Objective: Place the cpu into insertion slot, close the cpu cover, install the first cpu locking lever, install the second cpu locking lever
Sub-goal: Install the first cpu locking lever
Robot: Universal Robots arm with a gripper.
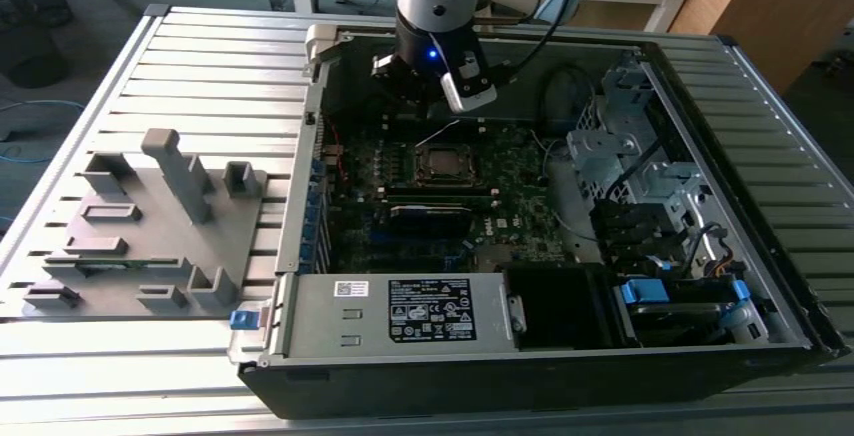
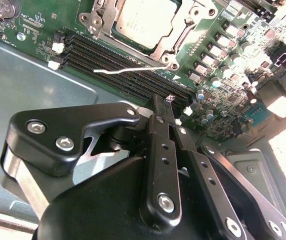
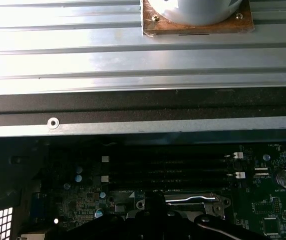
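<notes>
The cpu (image 2: 144,19) lies in the insertion slot (image 1: 441,163) of the green motherboard (image 2: 30,32). The silver cpu cover (image 2: 167,49) lies flat over its edges. One thin wire locking lever (image 2: 127,70) juts free beside the socket, over the black memory slots; it also shows as a pale line (image 1: 438,134). A second lever (image 2: 184,36) runs along the cover's side. My gripper (image 2: 170,102) hovers just off the socket, above the free lever, its black fingers (image 2: 159,131) shut together with nothing between them. In the exterior view the gripper (image 1: 424,106) hangs inside the case behind the socket.
The open computer case (image 1: 287,256) lies on a slatted metal table (image 1: 200,66). A power supply (image 1: 414,311) fills its near side; drive cages and cables (image 1: 627,171) stand at the exterior view's right. A grey parts fixture (image 1: 147,226) sits at the exterior view's left. Case rim (image 3: 132,127).
</notes>
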